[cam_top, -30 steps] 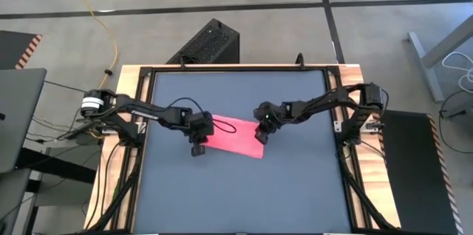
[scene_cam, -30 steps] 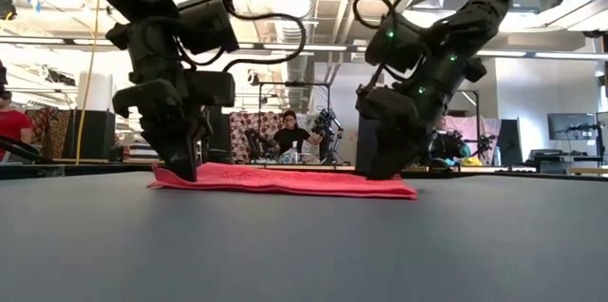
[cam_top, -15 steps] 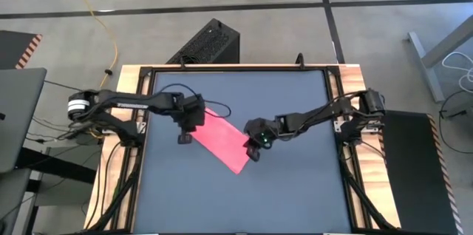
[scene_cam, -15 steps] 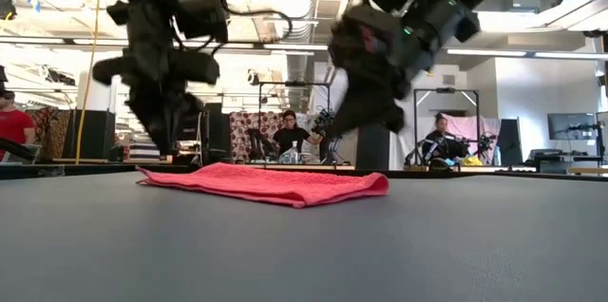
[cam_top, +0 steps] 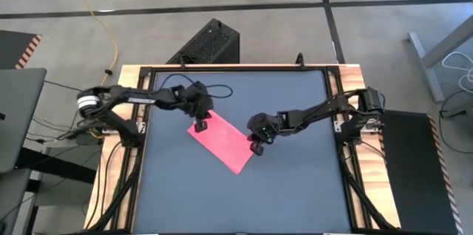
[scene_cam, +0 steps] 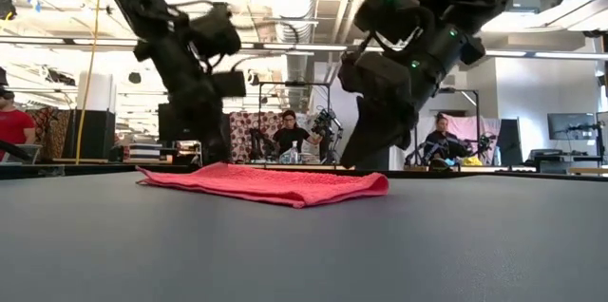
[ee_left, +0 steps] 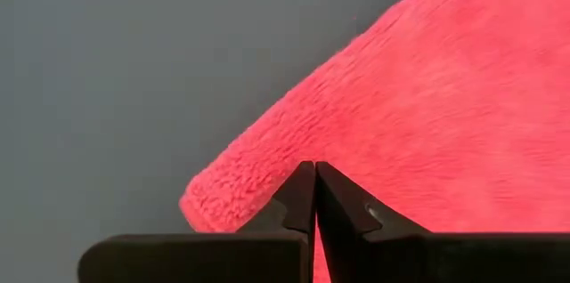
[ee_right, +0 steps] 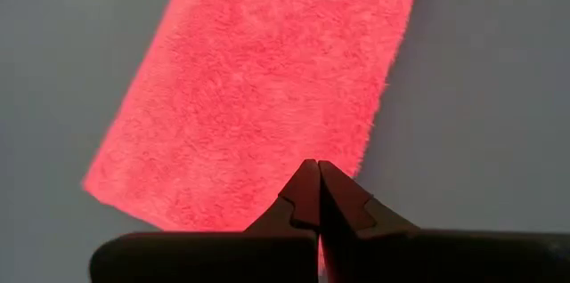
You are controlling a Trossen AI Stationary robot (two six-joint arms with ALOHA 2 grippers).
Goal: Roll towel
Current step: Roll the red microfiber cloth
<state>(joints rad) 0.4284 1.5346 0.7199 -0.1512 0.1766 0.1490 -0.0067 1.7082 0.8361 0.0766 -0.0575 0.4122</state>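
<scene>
The towel (cam_top: 221, 140) lies flat as a folded pink-red strip on the dark surface (cam_top: 295, 191), running diagonally near the surface's middle. The left gripper (cam_top: 199, 123) sits at the towel's far-left end, its 2 fingers pressed together with nothing between them, the tips over the cloth's corner. The right gripper (cam_top: 256, 145) hangs just above the towel's right edge, fingers likewise closed and empty. In the low view the towel (scene_cam: 271, 184) rests between both arms.
</scene>
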